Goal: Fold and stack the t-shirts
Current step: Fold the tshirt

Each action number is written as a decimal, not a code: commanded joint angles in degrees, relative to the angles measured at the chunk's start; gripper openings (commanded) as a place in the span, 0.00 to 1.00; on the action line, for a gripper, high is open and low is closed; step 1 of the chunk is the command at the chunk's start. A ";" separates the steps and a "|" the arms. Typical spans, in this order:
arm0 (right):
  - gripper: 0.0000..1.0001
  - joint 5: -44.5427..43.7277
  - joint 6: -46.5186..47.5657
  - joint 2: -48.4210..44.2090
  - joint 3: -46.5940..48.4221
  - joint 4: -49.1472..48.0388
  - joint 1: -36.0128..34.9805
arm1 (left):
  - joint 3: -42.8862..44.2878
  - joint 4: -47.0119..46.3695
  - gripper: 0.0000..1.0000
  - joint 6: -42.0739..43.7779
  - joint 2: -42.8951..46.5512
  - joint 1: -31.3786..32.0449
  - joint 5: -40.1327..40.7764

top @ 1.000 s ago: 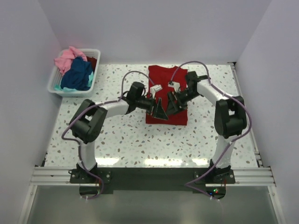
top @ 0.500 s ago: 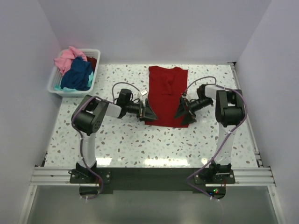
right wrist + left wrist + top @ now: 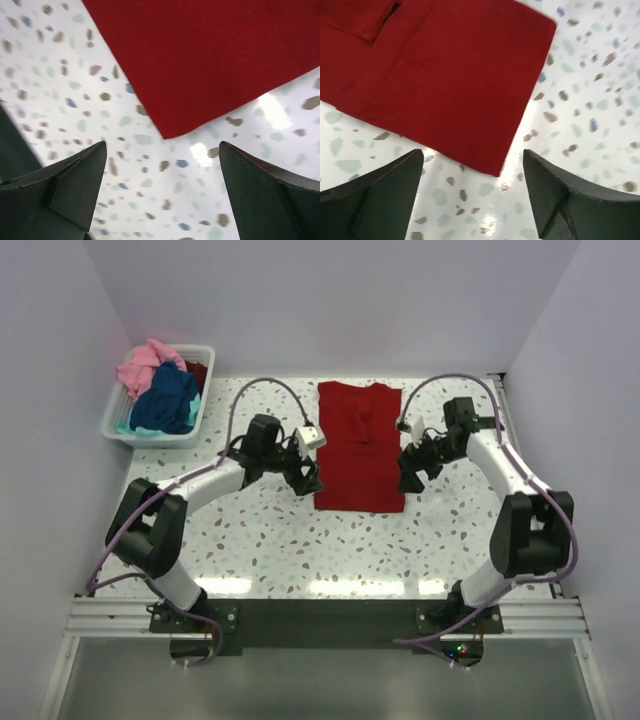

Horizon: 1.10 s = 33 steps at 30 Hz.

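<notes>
Lying flat toward the far middle of the speckled white table [image 3: 300, 540], the deep red cloth t-shirt [image 3: 360, 445] forms a long narrow rectangle, collar at the far end and hem nearest the arms. Its sides look folded in. The left gripper [image 3: 308, 478] hovers at the near-left hem corner and the right gripper [image 3: 410, 475] at the near-right one. Both have their jaws spread wide with nothing between them, and each wrist view shows a cloth corner just ahead of the fingertips.

The step in hand seems to be the crosswise fold. To do it well, each gripper should pinch every layer at its own corner, not only the top one. Both should then lift evenly and carry the hem toward the collar at the same pace, keeping the edges square.

A heap of pink, navy blue and teal t-shirts [image 3: 160, 390] waits in the white slatted plastic basket [image 3: 118, 418] at the far left corner.
</notes>
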<state>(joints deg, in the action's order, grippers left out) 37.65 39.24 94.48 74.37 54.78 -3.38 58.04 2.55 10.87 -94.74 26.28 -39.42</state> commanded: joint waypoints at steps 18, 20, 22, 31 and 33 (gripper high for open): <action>0.58 -13.83 31.06 -8.52 -28.66 -34.04 -13.41 | -3.55 2.28 0.44 48.18 -7.74 14.06 13.14; 0.52 -13.92 31.94 -8.96 -29.98 -33.96 -13.41 | -2.85 4.13 0.43 49.24 -8.27 14.41 12.96; 0.49 -14.18 33.26 -9.22 -30.68 -33.60 -13.41 | -2.23 5.79 0.41 49.51 -8.71 14.58 12.70; 0.25 -16.82 34.59 -8.27 -33.06 -34.39 -13.50 | 0.75 13.69 0.20 50.83 -10.55 14.85 12.96; 0.00 -16.99 32.32 -7.64 -31.40 -33.87 -13.50 | 2.51 15.46 0.02 50.04 -10.91 14.85 12.88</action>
<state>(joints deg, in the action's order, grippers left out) 22.17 72.64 85.43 41.82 21.37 -16.84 58.13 11.68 60.12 -104.09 40.84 -26.72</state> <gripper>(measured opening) 0.080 0.074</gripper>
